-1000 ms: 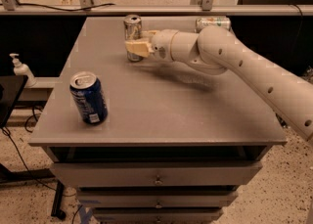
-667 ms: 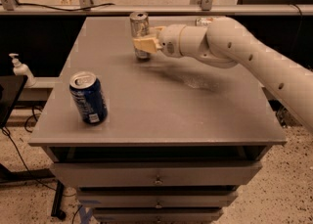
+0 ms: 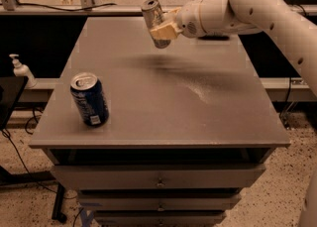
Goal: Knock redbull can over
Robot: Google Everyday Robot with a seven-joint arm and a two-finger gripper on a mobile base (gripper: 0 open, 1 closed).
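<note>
The redbull can (image 3: 153,19) is a slim silver can with a silver top. It is off the grey table (image 3: 198,112), above its far middle, and tilted with its top leaning left. Its shadow lies on the tabletop below it. My gripper (image 3: 163,30) comes in from the right on the white arm (image 3: 257,3). Its cream fingers (image 3: 159,31) are closed around the can's lower half, hiding part of it.
A wider dark-blue can with a white label (image 3: 90,99) stands upright near the table's front left edge. A soap dispenser (image 3: 21,70) stands on a ledge left of the table. Drawers sit under the tabletop. A rail runs behind the table.
The gripper and the can have risen off the tabletop and moved to the right. The can has tipped from upright to leaning left. The blue can has not moved.
</note>
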